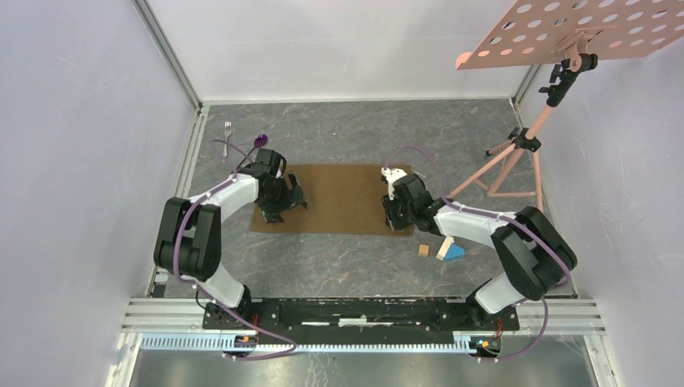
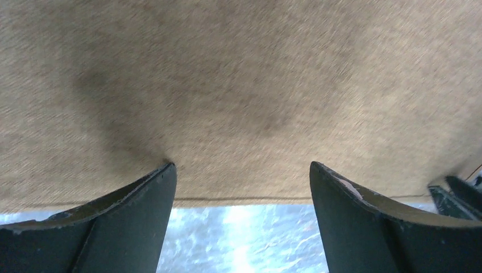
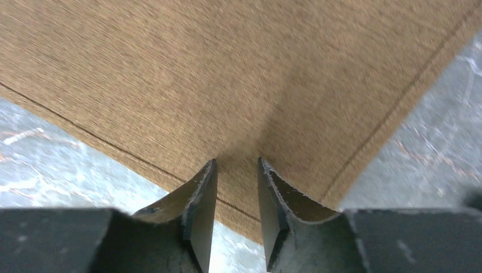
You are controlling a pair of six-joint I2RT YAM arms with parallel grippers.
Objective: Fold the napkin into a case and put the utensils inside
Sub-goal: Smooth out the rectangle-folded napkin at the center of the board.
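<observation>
Both arms bend inward over the napkin (image 1: 339, 197): left gripper (image 1: 284, 203) spread wide at its left edge, right gripper (image 1: 395, 216) opening at its right edge.

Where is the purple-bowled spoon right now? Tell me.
In the top view, the purple-bowled spoon lies on the table's far left, right of the silver metal fork, beyond the left arm, off the brown cloth napkin.

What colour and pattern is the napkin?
The napkin is plain brown, unpatterned, with a stitched hem line; clearest in the right wrist view.
</observation>
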